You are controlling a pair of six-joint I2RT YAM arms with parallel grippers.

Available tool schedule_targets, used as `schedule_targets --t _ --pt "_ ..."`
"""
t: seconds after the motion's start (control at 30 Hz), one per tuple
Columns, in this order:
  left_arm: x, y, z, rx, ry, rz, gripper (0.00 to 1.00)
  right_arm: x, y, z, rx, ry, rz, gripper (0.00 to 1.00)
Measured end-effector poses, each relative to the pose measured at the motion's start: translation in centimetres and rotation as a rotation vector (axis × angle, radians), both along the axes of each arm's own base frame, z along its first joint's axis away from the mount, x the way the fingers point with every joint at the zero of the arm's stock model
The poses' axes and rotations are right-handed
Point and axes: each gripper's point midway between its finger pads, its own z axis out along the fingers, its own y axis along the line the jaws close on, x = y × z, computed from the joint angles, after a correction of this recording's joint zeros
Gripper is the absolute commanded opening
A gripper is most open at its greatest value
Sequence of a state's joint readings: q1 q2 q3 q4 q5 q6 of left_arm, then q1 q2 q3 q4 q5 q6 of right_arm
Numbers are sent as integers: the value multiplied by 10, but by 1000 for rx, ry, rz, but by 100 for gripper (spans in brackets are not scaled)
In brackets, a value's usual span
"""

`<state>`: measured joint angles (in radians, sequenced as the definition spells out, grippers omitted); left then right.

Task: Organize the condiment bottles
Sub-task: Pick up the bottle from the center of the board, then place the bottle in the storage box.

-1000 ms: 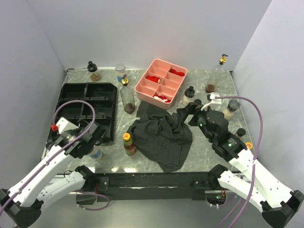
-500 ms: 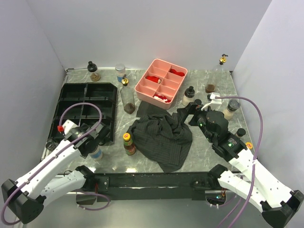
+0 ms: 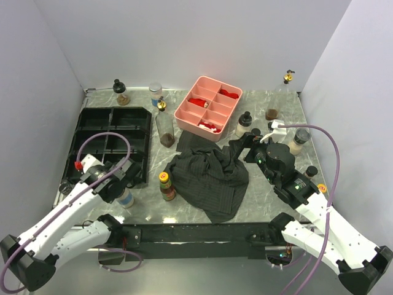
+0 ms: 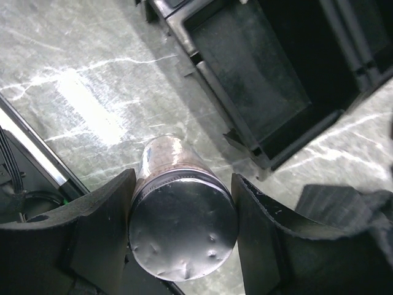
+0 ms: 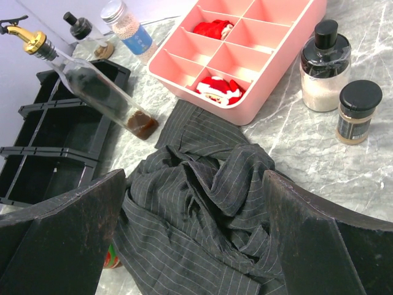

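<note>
Left wrist view: your left jaws clamp a clear bottle by its smooth, dented silver cap, just beside the near wall of the black tray; slick metal may slip, or the base may catch that rigid rim; your right jaws gape empty over soft rumpled cloth.

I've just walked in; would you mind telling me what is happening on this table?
Two robot arms are sorting condiment bottles. The left gripper has its fingers closed on a silver-capped jar beside the near-right corner of the black divided tray, whose compartments look empty. The right gripper is open, hovering over a crumpled dark striped cloth. The remaining bottles, such as the red-and-yellow-capped one, are scattered about, several near the pink tray, none in the black tray.
</note>
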<state>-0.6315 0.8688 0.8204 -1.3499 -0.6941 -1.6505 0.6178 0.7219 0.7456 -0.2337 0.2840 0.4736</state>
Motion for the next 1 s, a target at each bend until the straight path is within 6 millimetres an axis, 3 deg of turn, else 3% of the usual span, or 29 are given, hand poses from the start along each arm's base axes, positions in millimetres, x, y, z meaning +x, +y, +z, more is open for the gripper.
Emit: schedule_targets --t 0.17,0.4,0.67,0.8,1.0 --pt "5 -4 24 -21 -48 -59 1 0 0 0 0 0 0 100" --pt "14 -7 76 -41 -164 -147 1 -2 -2 4 5 -12 1 100" --pt "34 -20 132 57 -321 -448 1 -5 0 6 13 -16 19 100" --pt "63 -33 150 176 -345 -557 1 -10 7 6 18 -5 66 100" --pt "140 -49 147 336 -253 -590 1 -26 22 17 58 -4 179 100"
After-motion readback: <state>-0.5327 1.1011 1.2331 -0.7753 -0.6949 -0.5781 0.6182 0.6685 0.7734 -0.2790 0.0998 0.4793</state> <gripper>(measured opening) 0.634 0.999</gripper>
